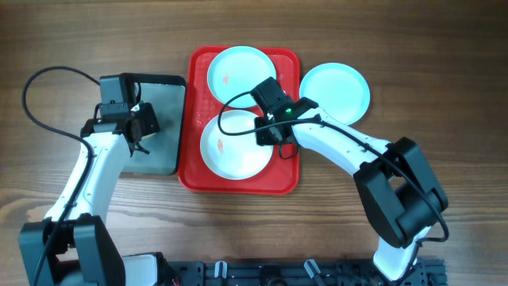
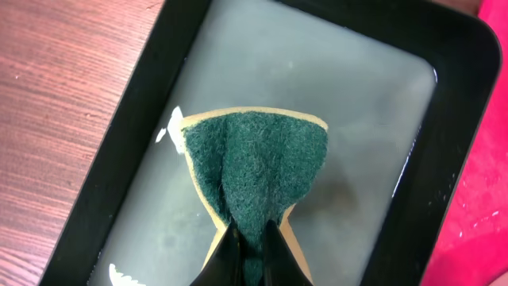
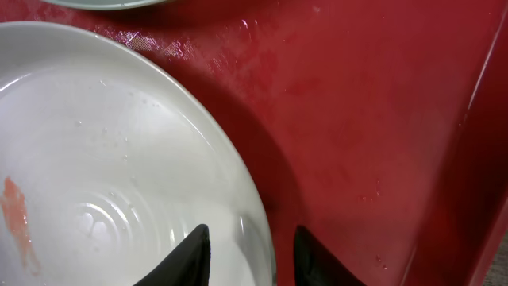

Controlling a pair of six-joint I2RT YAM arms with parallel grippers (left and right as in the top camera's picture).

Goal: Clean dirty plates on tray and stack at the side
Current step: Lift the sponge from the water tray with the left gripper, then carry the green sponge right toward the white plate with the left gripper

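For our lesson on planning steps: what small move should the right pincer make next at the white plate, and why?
Probably close the right pincer on the rim of the white plate: its fingers stand open either side of that rim, and the left pincer grips the sponge, ready to scrub the red smudge.

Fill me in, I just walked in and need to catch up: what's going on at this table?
The left pincer is shut on a green sponge, held over the dark tray, which seems to hold water. The right pincer is open, straddling the rim of the white plate, which lies on the red tray and bears a reddish smudge. A smudged light blue plate sits at the tray's far end. A second light blue plate lies on the table beside it.
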